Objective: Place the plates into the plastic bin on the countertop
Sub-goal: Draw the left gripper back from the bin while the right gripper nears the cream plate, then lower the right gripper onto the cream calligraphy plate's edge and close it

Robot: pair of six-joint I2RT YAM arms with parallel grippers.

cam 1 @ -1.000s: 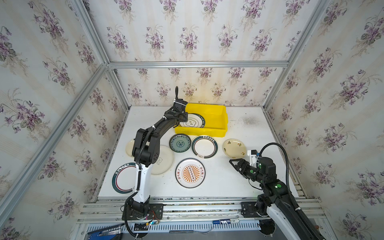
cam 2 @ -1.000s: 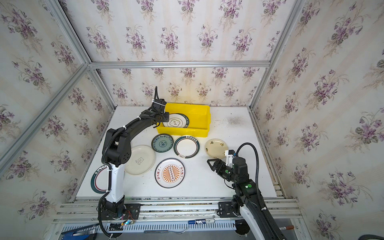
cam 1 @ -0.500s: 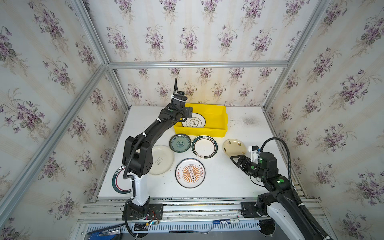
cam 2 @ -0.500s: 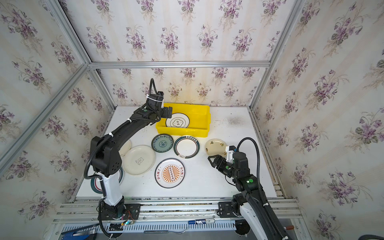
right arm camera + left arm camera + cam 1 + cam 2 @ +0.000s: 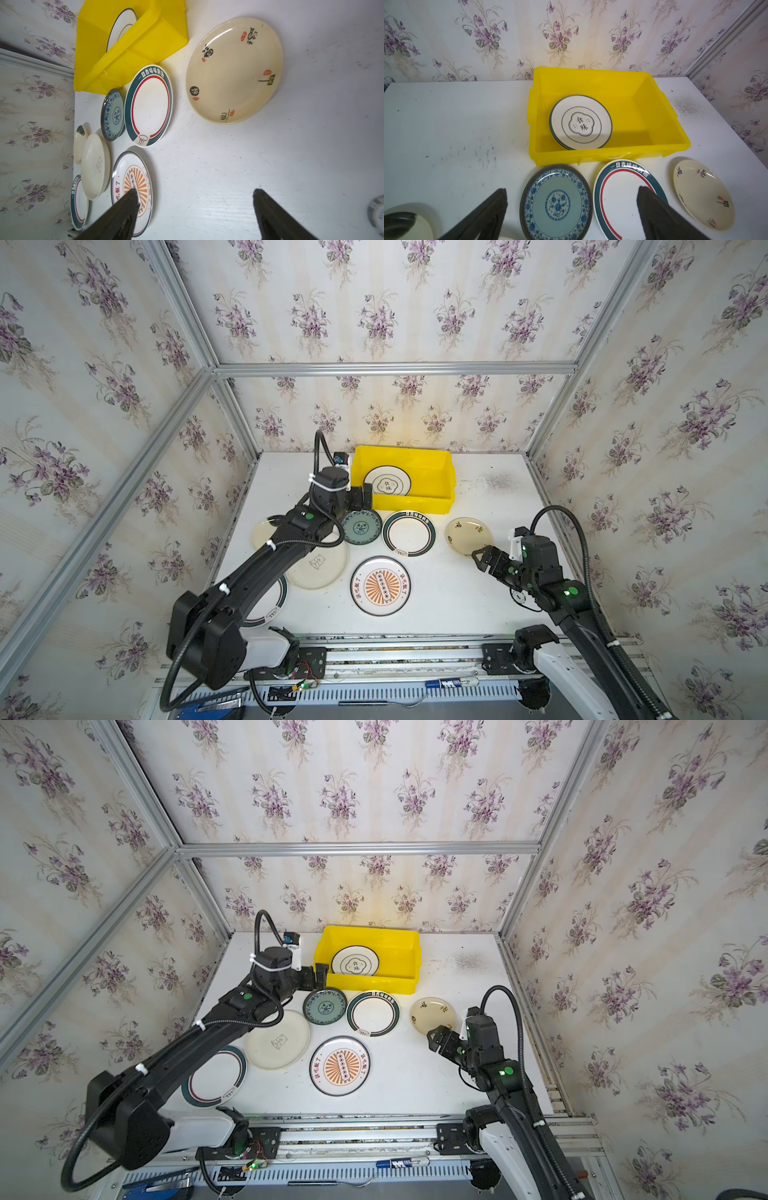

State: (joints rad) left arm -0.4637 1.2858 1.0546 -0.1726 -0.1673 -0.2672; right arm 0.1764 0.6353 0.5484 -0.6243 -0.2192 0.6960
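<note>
- Our left gripper point(image 5: 361, 498) hung spread wide and empty. The bin point(image 5: 411, 502) corner was just beside its fingers and the teal plate point(image 5: 361, 526) was right beneath it.
- Our right gripper point(image 5: 482, 558) was also spread and held nothing. The cream plate point(image 5: 468, 536) lay just ahead of its tips on the counter point(image 5: 457, 597).
- A white plate point(image 5: 581, 122) lay in the bin, beyond the left gripper. The other plates lay flat on the counter.
- We judged the teal plate crowded, with the green-rimmed plate point(image 5: 408, 533) close beside it and the bin wall just beyond. A finger coming down could land on that neighbour, or clip the wall and shove the bin.
- Shallow rims lying flat give little to pinch. A tip could skate over the cream plate's edge and push the plate away instead of getting under it.
- If both arms carried plates to the bin together, we thought they might collide over it.
</note>
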